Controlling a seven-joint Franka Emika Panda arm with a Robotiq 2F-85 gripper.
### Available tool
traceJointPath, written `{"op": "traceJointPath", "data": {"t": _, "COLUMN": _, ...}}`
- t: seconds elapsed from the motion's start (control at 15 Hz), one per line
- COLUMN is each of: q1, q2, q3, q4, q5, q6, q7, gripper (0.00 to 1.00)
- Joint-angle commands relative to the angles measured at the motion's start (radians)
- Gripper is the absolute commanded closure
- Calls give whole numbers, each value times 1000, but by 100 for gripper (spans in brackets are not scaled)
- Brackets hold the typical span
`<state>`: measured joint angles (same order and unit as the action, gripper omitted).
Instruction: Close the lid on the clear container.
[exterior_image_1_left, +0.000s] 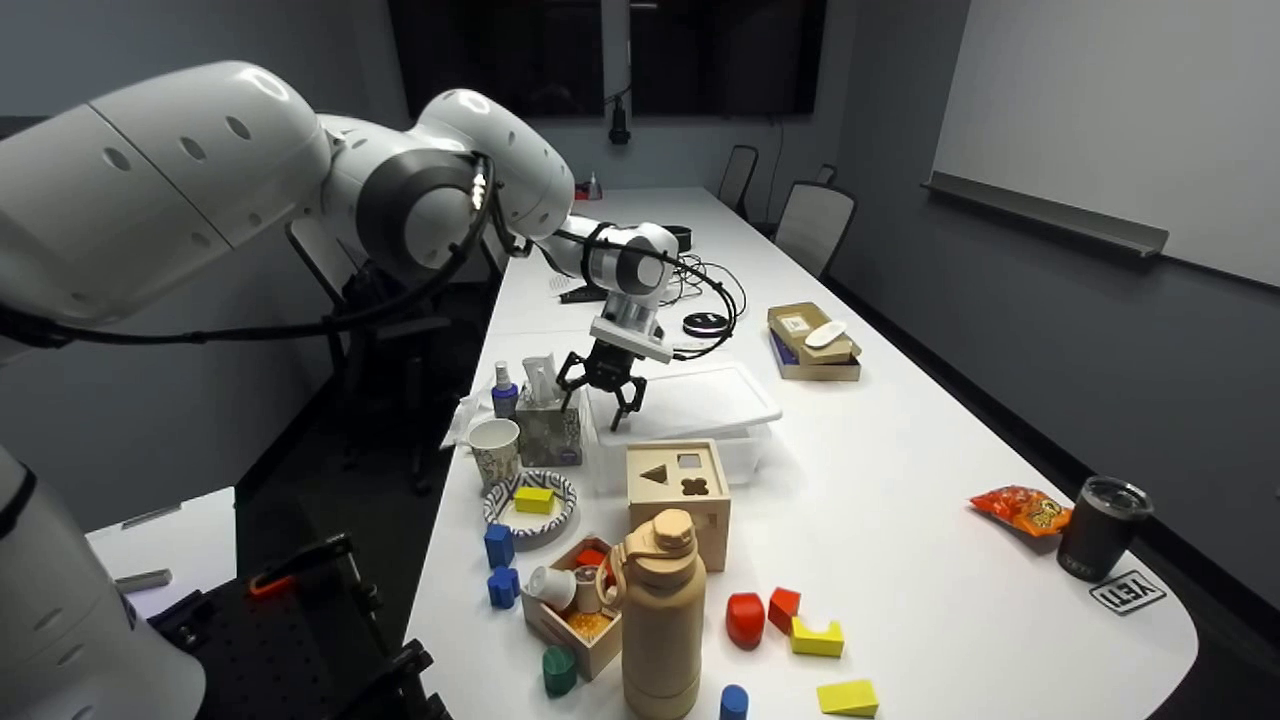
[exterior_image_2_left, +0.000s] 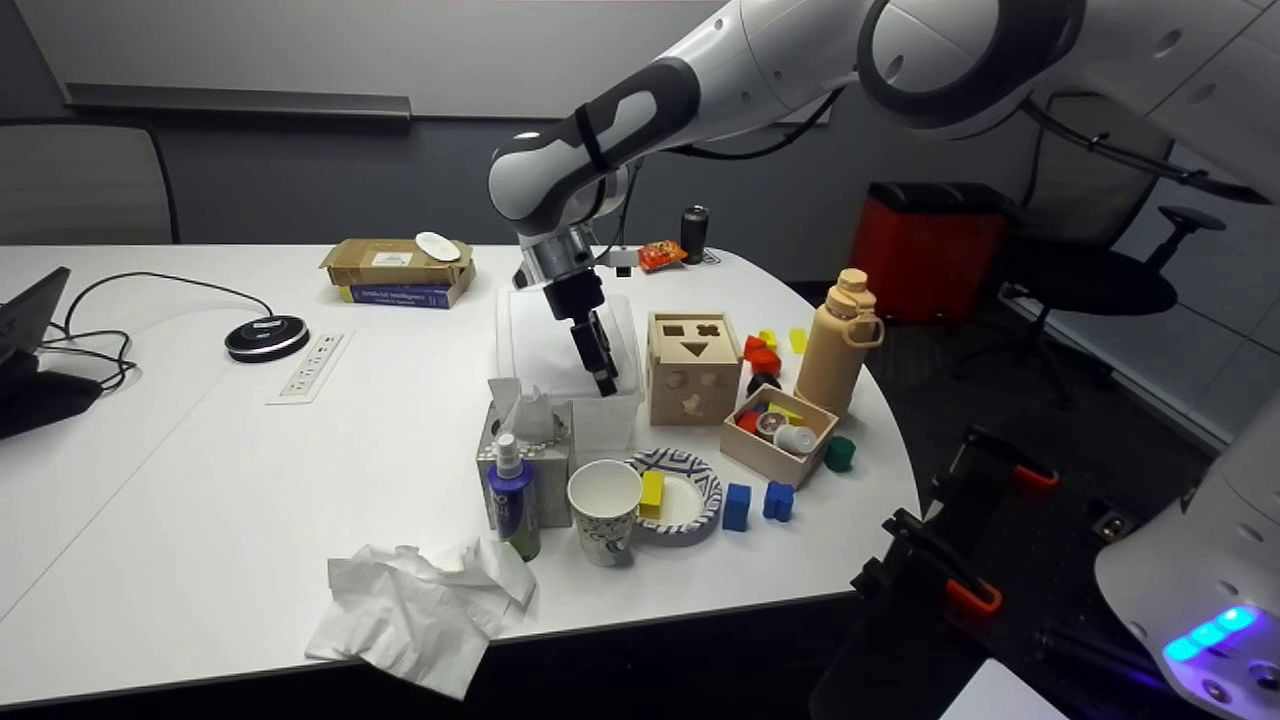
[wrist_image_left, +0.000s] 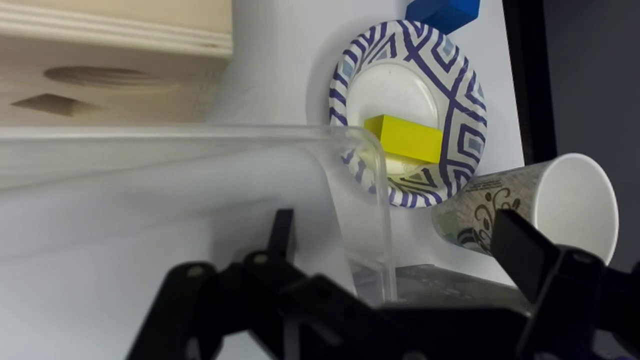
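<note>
The whitish lid lies over the clear container, its far-side corner sitting above the container's rim. In an exterior view the lid and the container's wall show under my arm. My gripper is open with nothing between its fingers, at the container's end near the tissue box. In the wrist view the gripper's fingers stand on either side of the container's rim: one over the whitish surface inside, one outside by the cup. I cannot tell whether that surface is lid or floor, or whether a finger touches it.
A wooden shape box stands close against the container. A tissue box, spray bottle, paper cup and patterned plate are close by. A tan box of toys and a tan bottle stand beyond.
</note>
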<state>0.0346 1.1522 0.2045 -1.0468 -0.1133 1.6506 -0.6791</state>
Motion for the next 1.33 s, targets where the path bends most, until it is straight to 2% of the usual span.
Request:
{"op": "traceJointPath", "data": {"t": 0.0, "q1": 0, "q2": -57, "q3": 5, "q4": -68, "q5": 6, "q6": -33, "q7": 13, "gripper": 0}}
{"op": "traceJointPath", "data": {"t": 1.27, "q1": 3, "q2": -85, "q3": 20, "q4": -67, "q5": 2, "q6": -150, "q7": 21, "gripper": 0}}
